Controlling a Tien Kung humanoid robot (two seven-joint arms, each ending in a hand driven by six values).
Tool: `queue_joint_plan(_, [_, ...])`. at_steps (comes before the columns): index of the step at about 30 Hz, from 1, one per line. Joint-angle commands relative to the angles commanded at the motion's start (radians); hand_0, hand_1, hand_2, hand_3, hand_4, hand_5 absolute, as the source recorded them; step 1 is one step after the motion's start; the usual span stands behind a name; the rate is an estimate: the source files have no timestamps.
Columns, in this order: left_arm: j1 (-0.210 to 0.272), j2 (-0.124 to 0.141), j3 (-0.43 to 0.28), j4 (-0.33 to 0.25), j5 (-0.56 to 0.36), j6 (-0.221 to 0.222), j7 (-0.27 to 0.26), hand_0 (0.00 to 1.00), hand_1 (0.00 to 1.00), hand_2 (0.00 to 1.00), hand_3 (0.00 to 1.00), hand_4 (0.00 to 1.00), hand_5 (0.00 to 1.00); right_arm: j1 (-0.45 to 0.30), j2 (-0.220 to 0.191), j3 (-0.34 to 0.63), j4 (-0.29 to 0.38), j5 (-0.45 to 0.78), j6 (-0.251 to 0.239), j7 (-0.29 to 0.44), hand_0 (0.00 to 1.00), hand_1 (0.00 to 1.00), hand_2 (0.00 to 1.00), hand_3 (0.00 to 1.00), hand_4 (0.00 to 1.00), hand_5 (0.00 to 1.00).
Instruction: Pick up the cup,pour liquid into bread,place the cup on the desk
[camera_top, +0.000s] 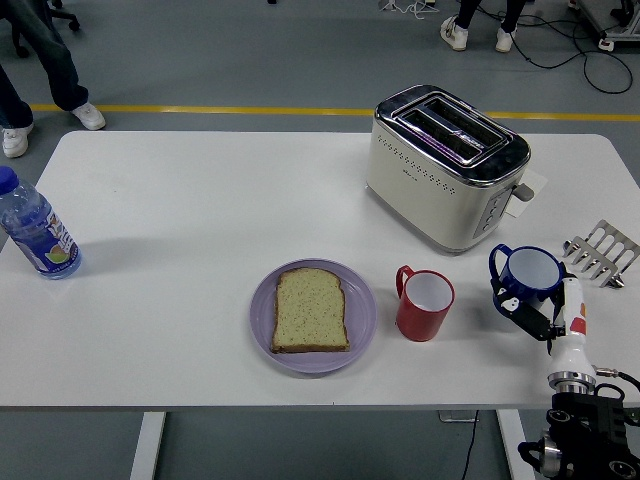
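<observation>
My right hand (532, 312) comes up from the lower right corner and is shut on a blue cup (526, 274), which it holds over the table's right side. The cup stands upright with its white inside showing and its handle to the left. A red cup (425, 304) stands on the table just left of the blue one. Further left, a slice of bread (311, 310) lies flat on a purple plate (362, 322), near the front edge. My left hand is out of view.
A cream and chrome toaster (445, 167) stands behind the cups. A small metal toast rack (600, 253) sits at the right edge, just right of the blue cup. A water bottle (36, 228) stands at the far left. People's legs show beyond the table.
</observation>
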Motion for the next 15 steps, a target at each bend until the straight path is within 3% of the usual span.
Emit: queue_joint_plan(15, [0.000,0.000,-0.001,0.000,0.001,0.000,0.000,0.635,0.646,0.657,0.552,0.324,0.834,0.014,0.018,-0.018,-0.064,0.048,0.000,0.000,0.504,0.461,0.564,0.553,0.575,0.002])
